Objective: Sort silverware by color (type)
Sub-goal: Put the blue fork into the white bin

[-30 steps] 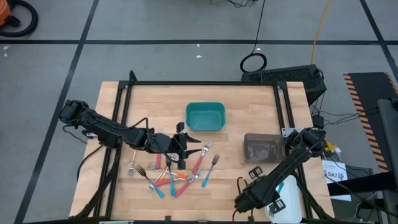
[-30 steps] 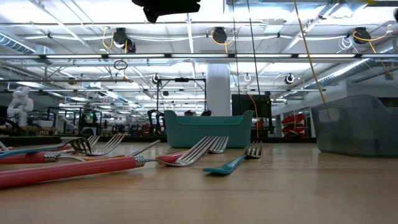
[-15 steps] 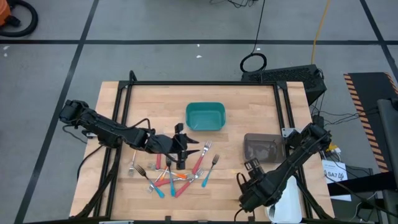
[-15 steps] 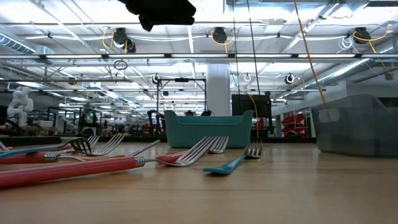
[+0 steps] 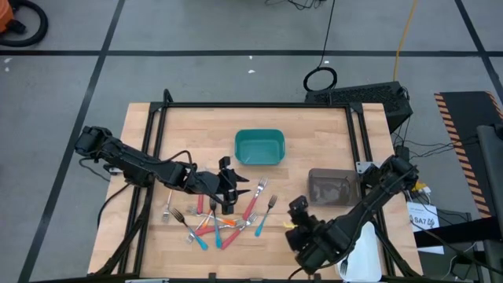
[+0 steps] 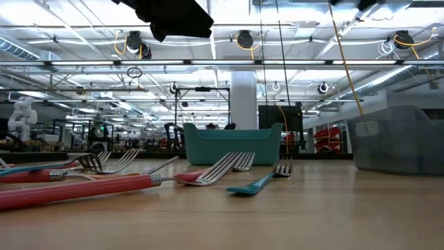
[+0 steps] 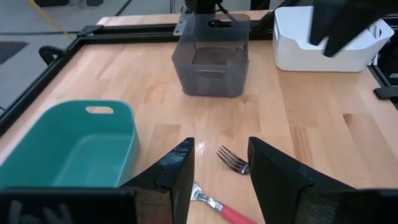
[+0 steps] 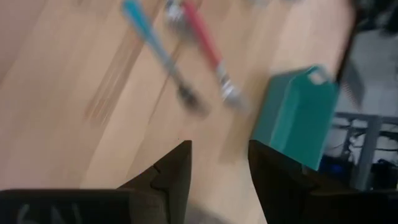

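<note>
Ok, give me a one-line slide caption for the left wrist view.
Open left gripper hovering over a red-handled fork, teal bin beside it, grey bin and white bin across the wooden table.

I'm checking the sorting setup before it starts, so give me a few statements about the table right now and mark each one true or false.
1. The teal bin has forks in it. False: it is empty.
2. The forks lie in a mixed pile on the table. True.
3. The left hand hangs over the pile, open and empty. True.
4. The right hand grips a red fork. False: it is open and empty.
5. The grey bin stands right of the pile. True.
</note>
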Robot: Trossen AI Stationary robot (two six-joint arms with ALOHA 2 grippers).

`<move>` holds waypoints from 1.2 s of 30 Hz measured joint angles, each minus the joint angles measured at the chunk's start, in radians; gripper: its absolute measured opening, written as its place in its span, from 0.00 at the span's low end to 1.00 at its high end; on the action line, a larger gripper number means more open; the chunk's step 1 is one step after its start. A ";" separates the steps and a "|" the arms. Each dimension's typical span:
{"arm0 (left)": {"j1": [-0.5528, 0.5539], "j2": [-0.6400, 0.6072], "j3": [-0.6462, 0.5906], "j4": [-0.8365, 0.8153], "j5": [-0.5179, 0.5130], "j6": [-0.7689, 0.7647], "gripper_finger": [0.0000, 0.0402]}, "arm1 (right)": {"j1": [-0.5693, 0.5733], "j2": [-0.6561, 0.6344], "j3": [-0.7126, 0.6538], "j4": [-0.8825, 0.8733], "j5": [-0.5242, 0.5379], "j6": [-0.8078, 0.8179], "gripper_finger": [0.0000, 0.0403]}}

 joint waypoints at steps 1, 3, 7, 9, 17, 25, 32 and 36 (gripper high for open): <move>-0.002 0.000 0.000 -0.004 0.000 -0.009 0.37 | -0.004 0.000 0.000 0.038 0.018 -0.007 0.37; -0.007 0.000 0.000 -0.014 0.000 -0.023 0.37 | -0.016 0.000 0.000 0.103 0.030 -0.022 0.37; -0.024 0.000 0.000 -0.028 0.000 -0.042 0.37 | -0.042 0.002 0.000 0.189 0.079 0.057 0.37; -0.031 0.000 0.000 -0.032 0.000 -0.050 0.37 | -0.056 0.003 0.000 0.196 0.125 0.176 0.37; -0.066 0.019 0.002 -0.028 -0.001 -0.096 0.37 | -0.078 0.003 -0.115 0.192 0.147 0.320 0.37; -0.077 0.122 0.000 0.050 -0.002 -0.102 0.37 | -0.081 0.003 -0.259 0.214 0.144 0.352 0.37; -0.076 0.228 0.000 0.118 0.001 -0.095 0.37 | -0.109 0.003 -0.274 0.217 0.098 0.304 0.37; -0.074 0.276 0.048 0.080 0.005 -0.110 0.37 | -0.125 0.003 -0.274 0.246 0.079 0.262 0.36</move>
